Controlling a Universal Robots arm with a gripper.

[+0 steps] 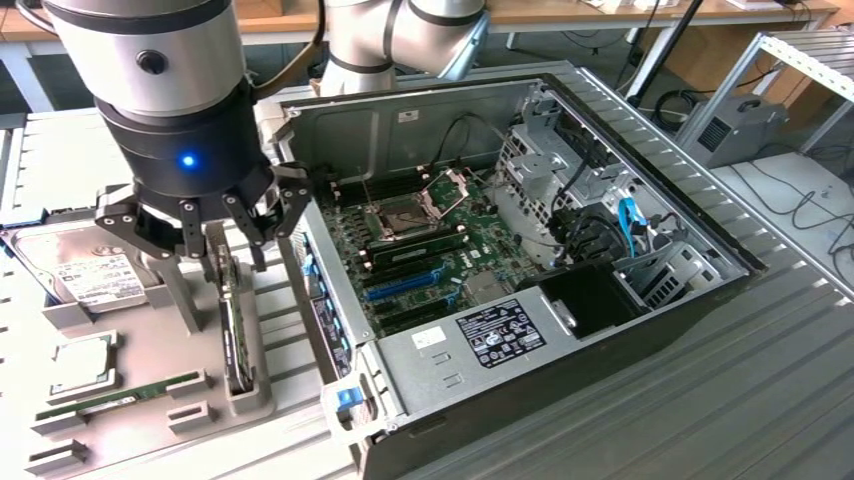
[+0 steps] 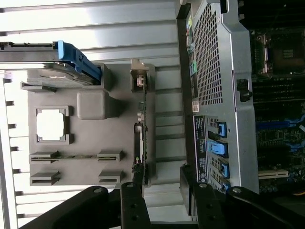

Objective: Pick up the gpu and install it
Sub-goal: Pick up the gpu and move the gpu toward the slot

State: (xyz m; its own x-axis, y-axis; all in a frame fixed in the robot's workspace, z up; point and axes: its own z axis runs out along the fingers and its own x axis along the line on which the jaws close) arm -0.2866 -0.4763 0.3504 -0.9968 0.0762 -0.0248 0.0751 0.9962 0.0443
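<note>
The gpu point(image 1: 238, 345) stands on edge in a slot of the grey holder tray point(image 1: 140, 335), at the exterior view's left, beside the open computer case point(image 1: 674, 215). My gripper point(image 1: 230, 250) hangs just above the card's top edge, fingers spread open and holding nothing. In the wrist view the gpu point(image 2: 142, 129) is a thin dark strip with a metal bracket at its far end. Its near end lies just beyond the open gripper point(image 2: 161, 193), close to one finger point(image 2: 132, 200). Inside the case, the motherboard point(image 1: 414, 235) shows blue expansion slots point(image 1: 400, 287).
The tray also carries a silver hard drive point(image 1: 83, 270), a CPU point(image 1: 83, 365) and a thin RAM stick point(image 1: 120, 395). The case wall point(image 2: 217, 71) stands close beside the tray. The surface is ribbed metal point(image 1: 721, 400); a desk and cables lie behind.
</note>
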